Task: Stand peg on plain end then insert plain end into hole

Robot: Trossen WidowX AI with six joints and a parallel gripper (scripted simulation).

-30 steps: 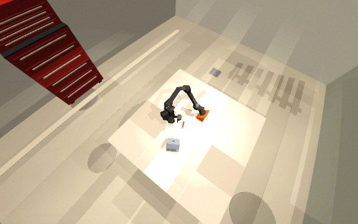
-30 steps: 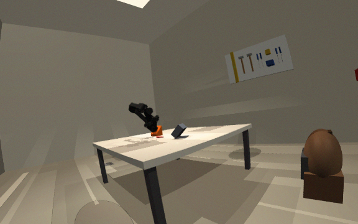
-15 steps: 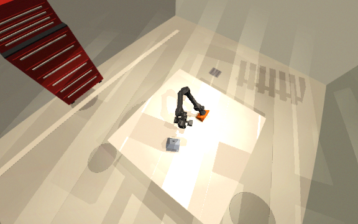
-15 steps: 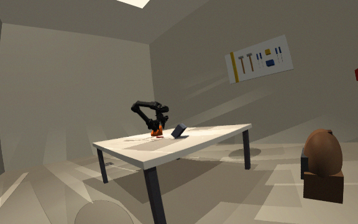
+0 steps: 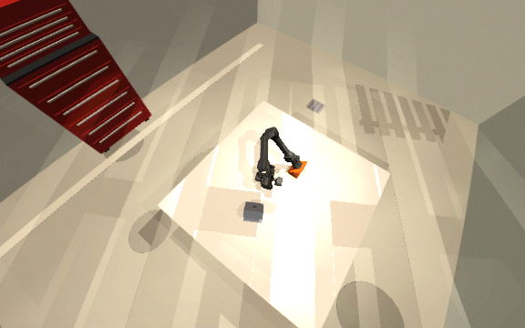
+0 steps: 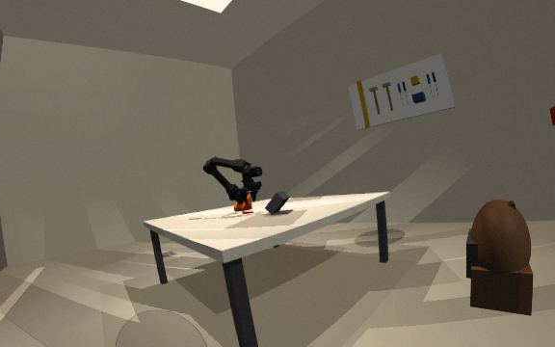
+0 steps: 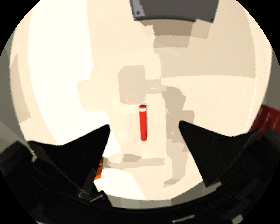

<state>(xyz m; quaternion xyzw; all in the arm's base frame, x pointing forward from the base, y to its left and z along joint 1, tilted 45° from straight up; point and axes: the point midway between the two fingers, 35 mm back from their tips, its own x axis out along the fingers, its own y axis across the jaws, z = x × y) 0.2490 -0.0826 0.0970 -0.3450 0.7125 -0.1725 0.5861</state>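
The red peg (image 7: 143,126) (image 6: 248,212) lies flat on the table. In the wrist view its white band is at the upper end, toward the panel, and its plain end is at the lower end. In the top view the arm hides it. The gripper (image 7: 145,124) (image 6: 253,193) is open and empty, above the table, with the peg centred between its fingertips in the wrist view. The dark grey sloped panel (image 5: 253,214) (image 6: 277,202) (image 7: 173,9) stands beyond the peg. Its hole (image 5: 254,207) shows as a dark spot in the top view.
The arm's orange base (image 5: 297,169) (image 6: 243,204) stands on the white table (image 5: 358,182) (image 6: 200,236), near the peg. A red tool cabinet (image 5: 62,73) stands on the floor away from the table. The arm's shadow falls around the peg in the wrist view.
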